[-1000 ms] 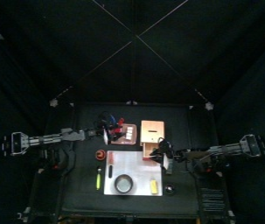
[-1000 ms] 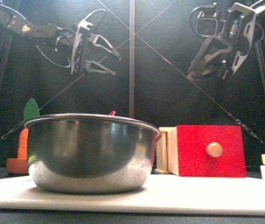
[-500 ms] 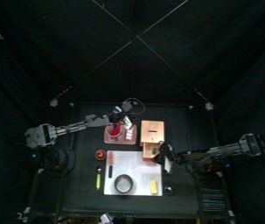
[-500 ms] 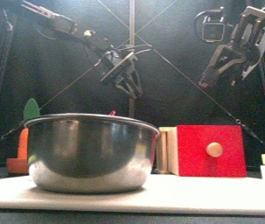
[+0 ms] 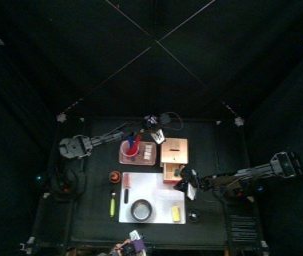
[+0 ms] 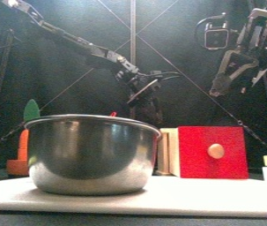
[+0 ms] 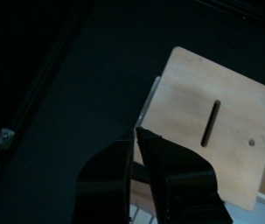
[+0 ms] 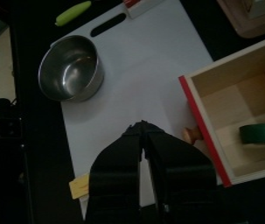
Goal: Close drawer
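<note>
The drawer (image 8: 233,112) is a wooden box with a red front, pulled out, with a green roll (image 8: 261,133) inside. From the front, its red face with a round wooden knob (image 6: 212,152) stands right of the bowl. Its tan cabinet top (image 5: 177,150) has a dark slot (image 7: 212,122). My left gripper (image 5: 150,136) hangs just off the far left edge of that top. Its jaws (image 7: 138,140) stand open by a narrow gap with nothing between them. My right gripper (image 8: 141,131) is shut and empty, above the white sheet beside the drawer's red front, high up in the front view (image 6: 232,72).
A steel bowl (image 6: 91,152) stands on the white sheet (image 5: 155,192) near the table's front. A pinkish-white box (image 5: 136,151) with red and blue bits sits left of the tan top. Green and orange pieces (image 6: 27,132) stand at the far left.
My left arm has swung right, from the table's left side to the tan top's edge, and dropped lower with its jaws narrowing. The right gripper has shut and barely moved.
</note>
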{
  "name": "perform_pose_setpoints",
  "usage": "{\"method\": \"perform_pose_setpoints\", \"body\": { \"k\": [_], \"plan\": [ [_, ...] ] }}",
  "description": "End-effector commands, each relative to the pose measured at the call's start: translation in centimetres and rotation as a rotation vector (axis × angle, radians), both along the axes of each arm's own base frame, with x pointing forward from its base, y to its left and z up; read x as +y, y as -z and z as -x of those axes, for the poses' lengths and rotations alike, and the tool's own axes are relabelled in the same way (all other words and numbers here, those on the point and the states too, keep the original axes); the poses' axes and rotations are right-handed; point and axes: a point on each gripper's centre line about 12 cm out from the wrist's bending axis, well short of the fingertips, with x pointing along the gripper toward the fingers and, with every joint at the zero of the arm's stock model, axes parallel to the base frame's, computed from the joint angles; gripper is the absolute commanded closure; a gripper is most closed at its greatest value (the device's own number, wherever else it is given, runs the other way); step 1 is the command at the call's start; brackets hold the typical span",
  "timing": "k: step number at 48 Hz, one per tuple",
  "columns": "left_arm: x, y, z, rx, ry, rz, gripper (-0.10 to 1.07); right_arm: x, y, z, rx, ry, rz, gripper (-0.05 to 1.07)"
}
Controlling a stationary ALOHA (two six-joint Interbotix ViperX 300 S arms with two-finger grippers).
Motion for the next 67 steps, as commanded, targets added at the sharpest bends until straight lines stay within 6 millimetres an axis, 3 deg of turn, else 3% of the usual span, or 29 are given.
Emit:
{"method": "perform_pose_setpoints", "body": {
  "k": [1, 18, 35, 67],
  "plan": [
    [1.3, -2.2, -0.6, -0.059, -0.004, -0.037, 0.43, 0.5, -0.3, -0.5, -0.011, -0.01, -0.022, 0.69],
    [3.3, 0.3, -1.9, -0.022, -0.007, -0.064, 0.43, 1.0, 1.7, -1.5, 0.061, -0.001, -0.043, 0.69],
    [3.1, 2.4, -2.1, 0.017, 0.009, -0.053, 0.43, 1.2, 3.5, -2.0, 0.128, 0.015, -0.05, 0.69],
    [2.2, 3.7, -1.9, 0.033, 0.032, -0.01, 0.43, -0.3, 5.9, -3.3, 0.346, 0.088, 0.098, 0.69]
  ]
}}
